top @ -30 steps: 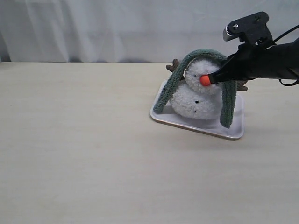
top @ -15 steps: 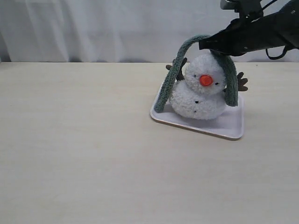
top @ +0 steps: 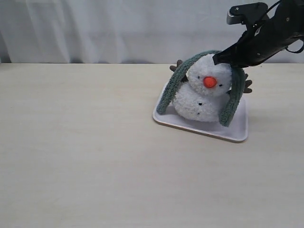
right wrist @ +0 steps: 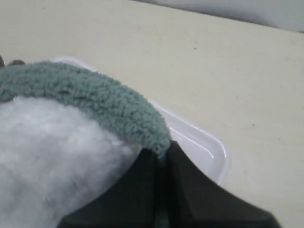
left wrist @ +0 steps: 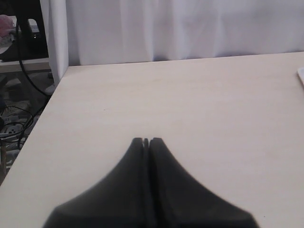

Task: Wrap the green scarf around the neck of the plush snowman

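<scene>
1. Plush snowman [top: 202, 97], small, fluffy and white with an orange nose, sits upright on a white rectangular plastic tray [top: 237, 129], right of centre in the exterior frame.
2. Long, fuzzy grey-green knitted scarf [top: 175, 86] arches over the crown of the head; both ends hang down the flanks to the tray.
3. Right gripper [top: 217, 59], black, reaches in from the upper right, its jaws clenched on the scarf at the top of the head.
4. Left gripper [left wrist: 146, 141], jaws pressed together and holding nothing, hangs over the pale wooden table [left wrist: 213, 104].
</scene>
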Tool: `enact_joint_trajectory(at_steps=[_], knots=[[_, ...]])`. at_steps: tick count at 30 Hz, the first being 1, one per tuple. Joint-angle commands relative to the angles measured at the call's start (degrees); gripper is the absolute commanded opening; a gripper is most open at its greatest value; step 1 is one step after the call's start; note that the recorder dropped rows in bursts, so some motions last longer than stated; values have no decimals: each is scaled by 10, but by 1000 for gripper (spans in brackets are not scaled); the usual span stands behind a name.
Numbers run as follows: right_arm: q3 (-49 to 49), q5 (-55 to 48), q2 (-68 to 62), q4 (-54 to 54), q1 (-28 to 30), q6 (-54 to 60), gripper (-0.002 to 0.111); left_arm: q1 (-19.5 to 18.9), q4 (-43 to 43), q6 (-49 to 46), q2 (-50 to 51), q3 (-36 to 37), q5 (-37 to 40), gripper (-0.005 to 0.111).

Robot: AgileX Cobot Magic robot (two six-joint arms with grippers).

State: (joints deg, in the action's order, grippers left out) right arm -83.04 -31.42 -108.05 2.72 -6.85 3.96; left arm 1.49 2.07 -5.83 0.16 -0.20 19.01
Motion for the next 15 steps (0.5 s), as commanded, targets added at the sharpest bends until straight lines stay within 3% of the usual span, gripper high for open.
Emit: enact_joint_trajectory(at_steps=[1,15], knots=[[-3,-45,-1,13,4,-1,4,-1,0,1,-2,2,-5,0],[-3,-90,-1,-13,0,13,5,-1,0,1,-2,2,-5,0]])
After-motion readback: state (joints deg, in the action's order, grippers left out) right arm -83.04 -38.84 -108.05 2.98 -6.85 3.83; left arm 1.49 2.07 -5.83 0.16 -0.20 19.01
